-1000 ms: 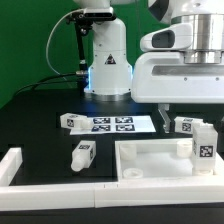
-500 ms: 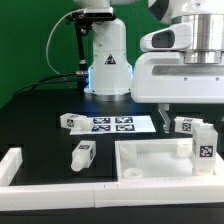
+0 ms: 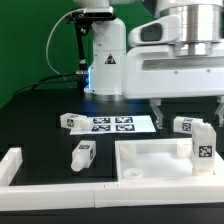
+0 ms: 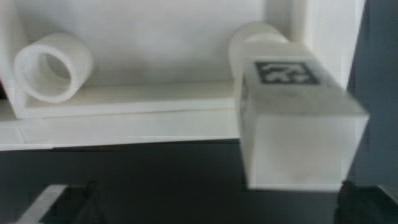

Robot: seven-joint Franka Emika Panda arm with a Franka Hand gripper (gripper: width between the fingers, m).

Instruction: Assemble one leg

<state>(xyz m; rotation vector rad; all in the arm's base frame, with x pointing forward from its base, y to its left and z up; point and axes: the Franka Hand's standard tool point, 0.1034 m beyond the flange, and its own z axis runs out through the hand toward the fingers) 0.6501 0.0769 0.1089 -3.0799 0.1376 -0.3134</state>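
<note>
Four white legs show in the exterior view. One leg [image 3: 204, 140] stands upright at the tabletop's corner on the exterior view's right, tag facing front. A second leg [image 3: 183, 125] lies just behind it. A third leg [image 3: 69, 121] lies by the marker board and a fourth leg [image 3: 82, 154] lies in front. My gripper [image 3: 191, 103] hangs open and empty above the two right legs. In the wrist view the upright leg [image 4: 294, 120] sits between my dark fingertips [image 4: 59, 205], off to one side, and a round socket of the tabletop [image 4: 54, 70] shows.
The white tray-like tabletop [image 3: 150, 165] lies front right and also shows in the wrist view [image 4: 125, 115]. The marker board [image 3: 110, 124] lies in the middle. A white raised wall [image 3: 12, 165] runs along the front left. The robot base [image 3: 105, 65] stands behind.
My gripper has shifted a little toward the exterior view's left and slightly up. The legs and tabletop have not moved.
</note>
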